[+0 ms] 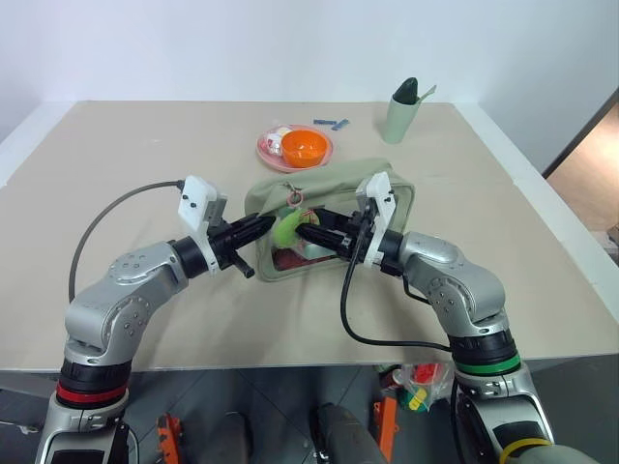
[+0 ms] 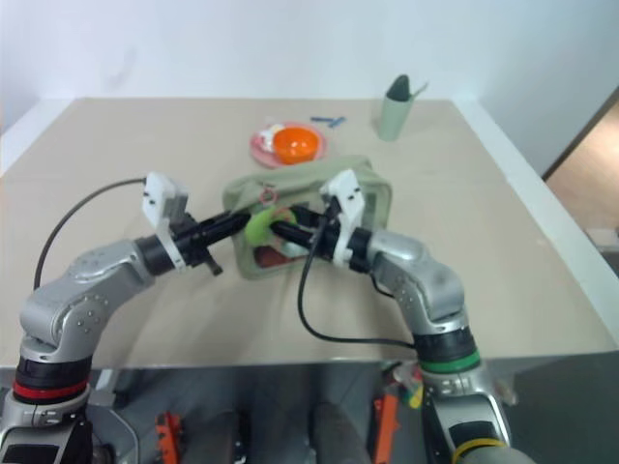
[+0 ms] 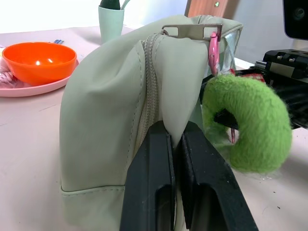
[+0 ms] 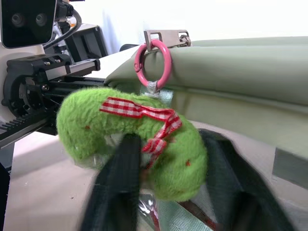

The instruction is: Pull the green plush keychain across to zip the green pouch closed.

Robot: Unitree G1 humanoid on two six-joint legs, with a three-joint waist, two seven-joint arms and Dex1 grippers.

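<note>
- The green pouch (image 1: 334,217) lay on the tan surface (image 1: 145,155), about midway between the two arms, its zipper (image 3: 151,86) running along the top.
- The left tool (image 1: 259,228) reached in level from the left, its two black fingers (image 3: 151,192) pressed together on a fold of the pouch's fabric at the near end, just beside the zipper.
- The green plush keychain (image 4: 134,139) hung from a pink ring (image 4: 152,60) clipped to the metal zipper pull (image 4: 163,36) at that same end of the pouch.
- A red-and-white checked ribbon (image 4: 144,113) was tied around the plush.
- The right tool (image 1: 302,233) came in level from the right and met the plush; its fingers (image 4: 120,183) stood on either side of the plush, one touching it, and whether they had fully clamped could not be told.
- Both tools sat close together, tip nearly facing tip, with the keychain between them.
- Behind the pouch, an orange bowl (image 1: 306,146) rested on a pink plate (image 1: 269,153).
- Further back to the right stood a pale green cup (image 1: 398,118) with a dark item in it.
- Small blue pieces (image 1: 331,123) lay near the far edge.
</note>
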